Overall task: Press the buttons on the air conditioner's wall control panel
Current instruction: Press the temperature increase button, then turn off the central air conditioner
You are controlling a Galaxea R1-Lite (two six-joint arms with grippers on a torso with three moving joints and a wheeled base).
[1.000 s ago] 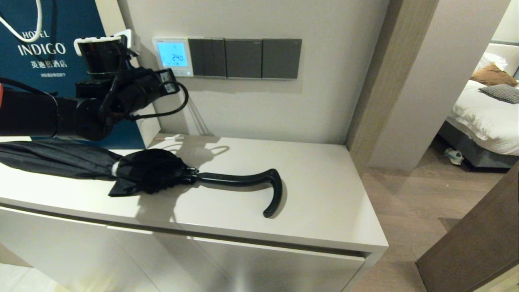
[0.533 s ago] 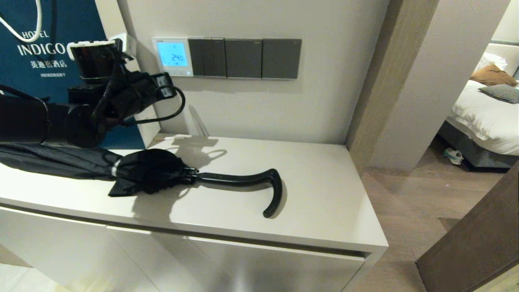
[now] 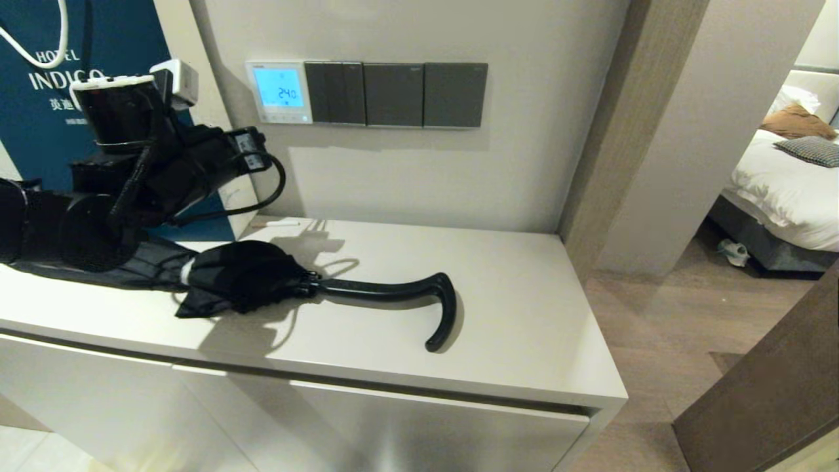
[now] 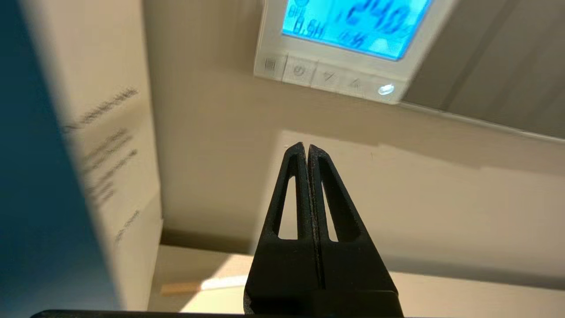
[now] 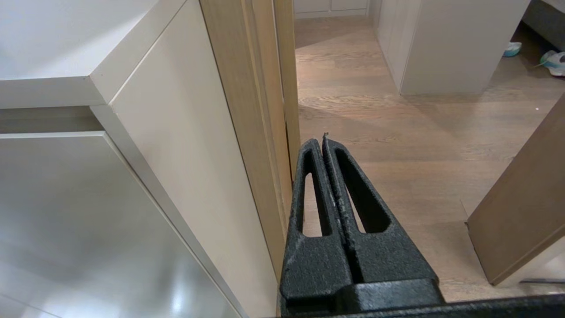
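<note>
The white wall control panel (image 3: 280,92) has a lit blue screen reading 24.0; its row of pale buttons (image 3: 282,118) runs along the lower edge. In the left wrist view the panel (image 4: 273,39) sits ahead of and above my left gripper (image 4: 307,148), which is shut, empty and clear of the wall. The buttons (image 4: 326,77) show there too, the end one glowing. My left arm (image 3: 164,170) hangs left of and below the panel. My right gripper (image 5: 320,140) is shut and empty, parked low beside the cabinet's side over the wooden floor.
A black umbrella (image 3: 262,278) with a curved handle lies on the white cabinet top (image 3: 524,314) under my left arm. Dark grey switch plates (image 3: 393,95) adjoin the panel's right. A blue Hotel Indigo bag (image 3: 39,98) stands at the left against the wall.
My left arm has pulled back from the panel, moving left. The screen still reads 24.0.
</note>
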